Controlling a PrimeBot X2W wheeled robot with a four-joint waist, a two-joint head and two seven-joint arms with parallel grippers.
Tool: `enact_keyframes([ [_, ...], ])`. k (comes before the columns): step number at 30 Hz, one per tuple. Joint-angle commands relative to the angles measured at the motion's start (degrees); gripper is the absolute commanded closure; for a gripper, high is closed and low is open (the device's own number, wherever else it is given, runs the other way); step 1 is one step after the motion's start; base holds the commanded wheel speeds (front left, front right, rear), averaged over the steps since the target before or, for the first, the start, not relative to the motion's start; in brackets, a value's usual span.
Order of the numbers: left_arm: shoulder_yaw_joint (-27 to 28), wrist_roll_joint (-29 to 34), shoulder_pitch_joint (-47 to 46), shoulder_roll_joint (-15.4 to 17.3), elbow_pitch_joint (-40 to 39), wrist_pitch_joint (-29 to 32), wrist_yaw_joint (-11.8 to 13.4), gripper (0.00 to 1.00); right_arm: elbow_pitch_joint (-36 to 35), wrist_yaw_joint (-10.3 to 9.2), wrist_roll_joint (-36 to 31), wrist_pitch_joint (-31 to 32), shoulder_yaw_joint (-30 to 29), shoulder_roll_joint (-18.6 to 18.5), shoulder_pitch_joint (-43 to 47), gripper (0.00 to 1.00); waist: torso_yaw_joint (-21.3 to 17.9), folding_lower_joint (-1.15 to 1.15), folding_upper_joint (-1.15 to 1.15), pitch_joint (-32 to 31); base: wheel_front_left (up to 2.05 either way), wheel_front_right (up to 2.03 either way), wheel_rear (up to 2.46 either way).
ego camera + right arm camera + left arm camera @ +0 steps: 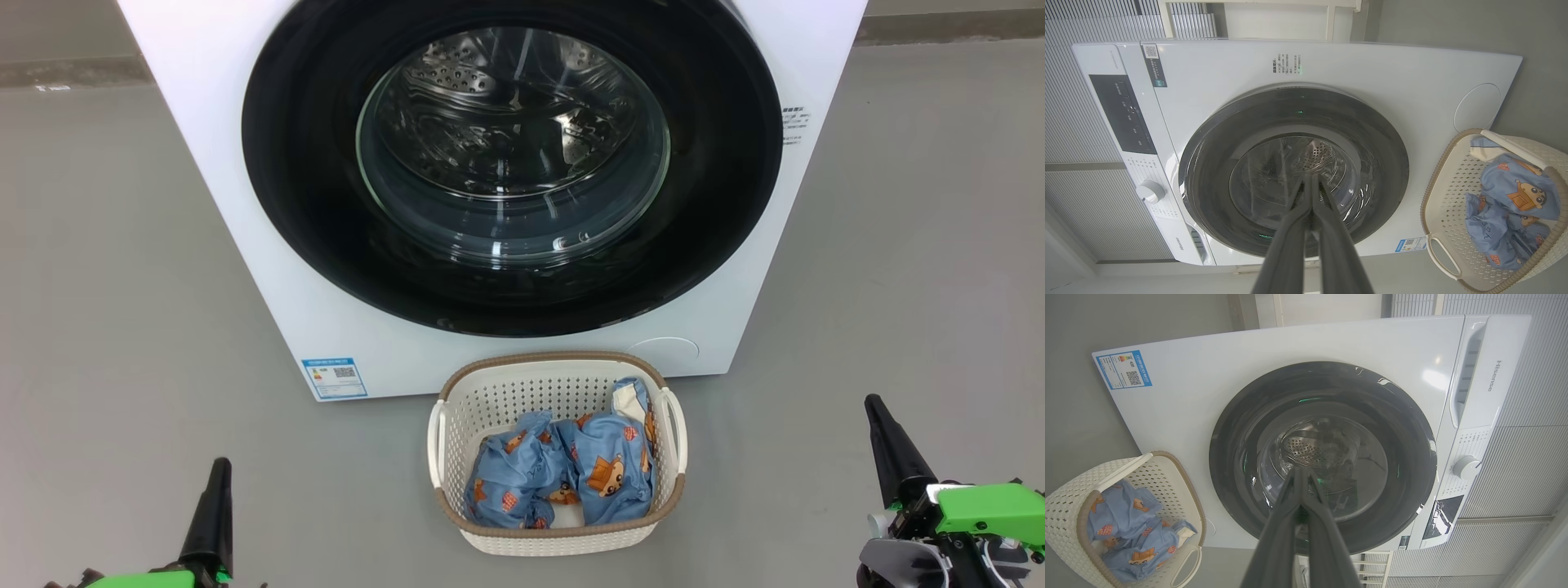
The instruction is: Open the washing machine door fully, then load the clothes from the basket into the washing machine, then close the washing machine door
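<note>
Left claw [219, 478] and right claw [878, 412] are pinched together, empty, short of the washer [204, 163]. Its door [310, 204] is closed, and the basket [555, 363] holding the clothes [563, 474] stands just before it, so the opening door may knock it.

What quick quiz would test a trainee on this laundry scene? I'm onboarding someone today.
1. True or false: the washing machine door stands open.
2. Where are the clothes? A in the drum; B in the basket; C on the floor.
3. Fill in: the label sticker on the washing machine is ____.
Key: 1 false; 2 B; 3 blue.
</note>
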Motion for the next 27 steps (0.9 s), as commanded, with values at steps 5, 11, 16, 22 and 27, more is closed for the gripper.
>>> enact_keyframes([
  [5,1.8,0.5,-2.4,0.5,-1.3,0.3,-0.4,1.0,-1.4,0.34,-0.1,0.2,1.3,-0.9,-2.5,1.0,0.0,0.0,0.0,0.0,0.0,0.0,0.0],
  [11,1.8,0.5,-2.4,0.5,-1.3,0.3,-0.4,1.0,-1.4,0.34,-0.1,0.2,1.3,-0.9,-2.5,1.0,0.0,0.0,0.0,0.0,0.0,0.0,0.0],
  [16,1.8,0.5,-2.4,0.5,-1.3,0.3,-0.4,1.0,-1.4,0.34,-0.1,0.2,1.3,-0.9,-2.5,1.0,0.0,0.0,0.0,0.0,0.0,0.0,0.0],
  [22,1.8,0.5,-2.4,0.5,-1.3,0.3,-0.4,1.0,-1.4,0.34,-0.1,0.2,1.3,-0.9,-2.5,1.0,0.0,0.0,0.0,0.0,0.0,0.0,0.0],
  [27,1.8,0.5,-2.4,0.5,-1.3,0.3,-0.4,1.0,-1.4,0.34,-0.1,0.2,1.3,-0.9,-2.5,1.0,0.0,0.0,0.0,0.0,0.0,0.0,0.0],
])
